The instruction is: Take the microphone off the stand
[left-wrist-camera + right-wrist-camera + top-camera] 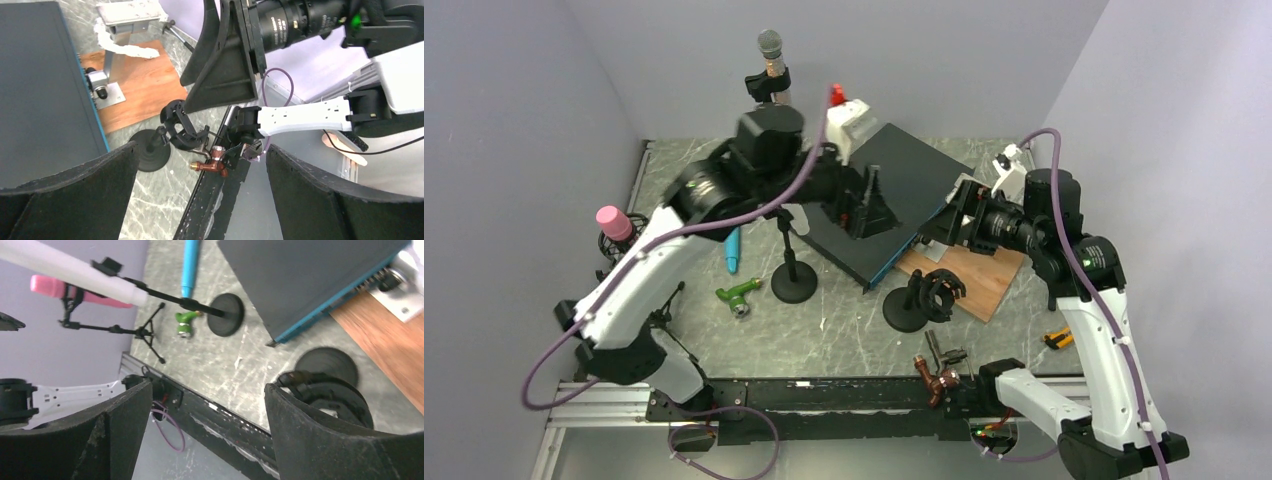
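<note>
A microphone with a silver grille (769, 45) stands upright in a black clip (767, 85) on a tall stand with a round base (794, 283); the base also shows in the right wrist view (226, 315). A pink microphone (609, 220) sits on a small tripod at the left, also in the right wrist view (75, 290). My left gripper (864, 205) is open and empty, raised over the black box, to the right of and below the silver microphone (200, 200). My right gripper (946, 220) is open and empty at the box's right edge (207, 435).
A black box with a blue edge (899, 195) leans on a wooden board (969, 275). A short stand with an empty clip (924, 295) stands in front. A blue pen (732, 250), a green fitting (739, 295) and a copper tap (936, 380) lie nearby.
</note>
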Controlling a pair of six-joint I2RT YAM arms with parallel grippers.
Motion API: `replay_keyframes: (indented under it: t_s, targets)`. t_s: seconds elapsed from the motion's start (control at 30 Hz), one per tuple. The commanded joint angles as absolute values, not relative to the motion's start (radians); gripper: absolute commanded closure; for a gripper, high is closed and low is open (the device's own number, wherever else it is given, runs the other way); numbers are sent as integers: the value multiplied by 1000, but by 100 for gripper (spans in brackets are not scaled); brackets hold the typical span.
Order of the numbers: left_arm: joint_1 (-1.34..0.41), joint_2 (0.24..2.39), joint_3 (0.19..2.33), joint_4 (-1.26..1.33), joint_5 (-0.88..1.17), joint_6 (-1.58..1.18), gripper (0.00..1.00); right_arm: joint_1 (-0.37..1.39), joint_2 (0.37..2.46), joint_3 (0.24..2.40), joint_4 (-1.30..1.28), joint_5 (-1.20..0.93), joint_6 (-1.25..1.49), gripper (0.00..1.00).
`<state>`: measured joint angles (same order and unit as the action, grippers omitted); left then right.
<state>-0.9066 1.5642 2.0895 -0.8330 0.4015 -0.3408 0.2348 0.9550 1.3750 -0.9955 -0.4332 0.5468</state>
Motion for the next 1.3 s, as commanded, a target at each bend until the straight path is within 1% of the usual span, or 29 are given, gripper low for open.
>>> replay_keyframes:
  t_s: [0.0, 0.1, 0.17, 0.2, 0.27, 0.4, 0.5, 0.63, 0.8, 0.9, 1.07, 1.17, 1.23, 1.27]
  targets:
    - [-873, 1411, 2063, -921, 359, -280, 1, 280, 972, 1377, -768, -562, 576, 15]
    - [-872, 1303, 1992, -939, 338, -261, 1, 370, 1016, 1392, -678, -535, 582, 12]
    - [-872, 1227, 1889, -938, 287, -266, 1, 446, 1058, 1427, -648, -481, 588, 9]
    - [-872, 1181, 1838, -935, 250, -271, 1, 481, 1082, 1449, -639, -451, 590, 6]
    - [-872, 1088, 1719, -935, 127, -277, 1, 557, 1134, 1510, -636, -353, 583, 1]
    - [-872, 935, 1526, -998, -246, -323, 0, 706, 1247, 1647, -637, -168, 524, 0]
    - [-869, 821, 1366, -1005, -406, -337, 1, 804, 1318, 1709, -612, -34, 455, 0]
    - [-855, 725, 1227, -946, -438, -307, 0, 892, 1421, 1799, -585, 97, 375, 0]
    - [-821, 684, 1133, -912, -406, -261, 1, 984, 1500, 1840, -509, 214, 261, 0]
    - [-794, 669, 1110, -898, -395, -234, 1, 1030, 1553, 1852, -465, 315, 218, 4]
    - [-739, 655, 1105, -882, -343, -250, 0, 1112, 1669, 1928, -426, 548, 147, 14]
    - [-719, 656, 1081, -845, -311, -265, 1, 1129, 1721, 1966, -417, 643, 108, 22]
    - [-697, 656, 1070, -815, -289, -275, 1, 1130, 1748, 1977, -395, 689, 82, 31]
    - [-683, 655, 1069, -794, -267, -280, 1, 1130, 1758, 1981, -381, 698, 69, 41]
